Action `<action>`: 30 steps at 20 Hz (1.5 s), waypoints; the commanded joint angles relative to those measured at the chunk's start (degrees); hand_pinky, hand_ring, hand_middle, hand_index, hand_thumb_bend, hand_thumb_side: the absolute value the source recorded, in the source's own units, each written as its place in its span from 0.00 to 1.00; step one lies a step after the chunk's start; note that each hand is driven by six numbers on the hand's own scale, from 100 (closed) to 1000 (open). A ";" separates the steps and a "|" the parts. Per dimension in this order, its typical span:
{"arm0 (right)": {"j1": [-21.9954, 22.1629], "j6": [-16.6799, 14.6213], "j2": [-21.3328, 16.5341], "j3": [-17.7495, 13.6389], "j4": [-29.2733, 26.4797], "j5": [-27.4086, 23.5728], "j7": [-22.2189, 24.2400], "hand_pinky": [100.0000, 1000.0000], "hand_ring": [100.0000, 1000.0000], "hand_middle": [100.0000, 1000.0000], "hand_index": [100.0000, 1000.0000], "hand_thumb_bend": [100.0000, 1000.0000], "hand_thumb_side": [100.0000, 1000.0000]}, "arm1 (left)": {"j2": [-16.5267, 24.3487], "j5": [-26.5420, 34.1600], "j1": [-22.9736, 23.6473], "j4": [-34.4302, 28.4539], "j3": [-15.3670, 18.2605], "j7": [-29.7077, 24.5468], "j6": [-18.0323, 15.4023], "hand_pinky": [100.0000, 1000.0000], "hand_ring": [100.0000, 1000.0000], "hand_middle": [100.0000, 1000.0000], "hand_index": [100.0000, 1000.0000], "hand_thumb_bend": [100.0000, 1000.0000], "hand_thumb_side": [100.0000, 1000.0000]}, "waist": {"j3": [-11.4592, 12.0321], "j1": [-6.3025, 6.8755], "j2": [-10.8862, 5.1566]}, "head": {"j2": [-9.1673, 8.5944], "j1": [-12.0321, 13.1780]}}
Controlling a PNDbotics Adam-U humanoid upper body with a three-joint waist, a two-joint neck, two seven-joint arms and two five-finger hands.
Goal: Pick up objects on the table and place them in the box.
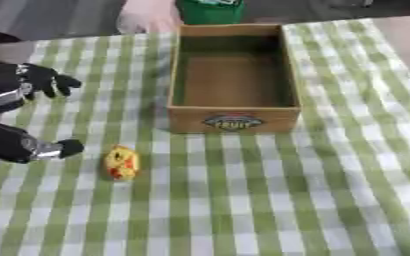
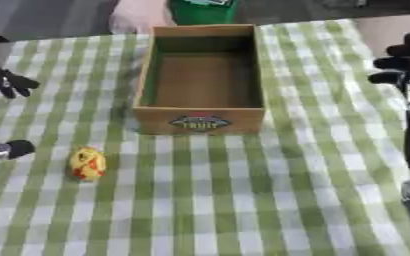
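A table [image 1: 243, 200] with a green and white checked cloth fills most of the view, with a green thing [image 1: 210, 11] behind it and grey floor beyond.

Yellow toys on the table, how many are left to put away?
1. The yellow toy lies on the checked cloth, in front of the wooden box and to its left, near the left hand. The box looks empty.

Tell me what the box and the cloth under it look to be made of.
Box: looks like wood or wood-look board, matte brown, with straight flat walls and a printed label on the front. Cloth: seems woven fabric, matte, green-and-white check; it could be a coated tablecloth.
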 commanded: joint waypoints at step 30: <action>-0.15 0.06 -0.62 0.11 -0.84 0.09 0.16 0.55 0.63 0.61 0.76 0.00 0.55 | -11.94 -7.63 -6.88 15.69 -5.00 -11.03 -3.96 0.53 0.64 0.53 0.89 0.49 0.42 | -0.47 -0.69 -0.79 | -0.73 1.71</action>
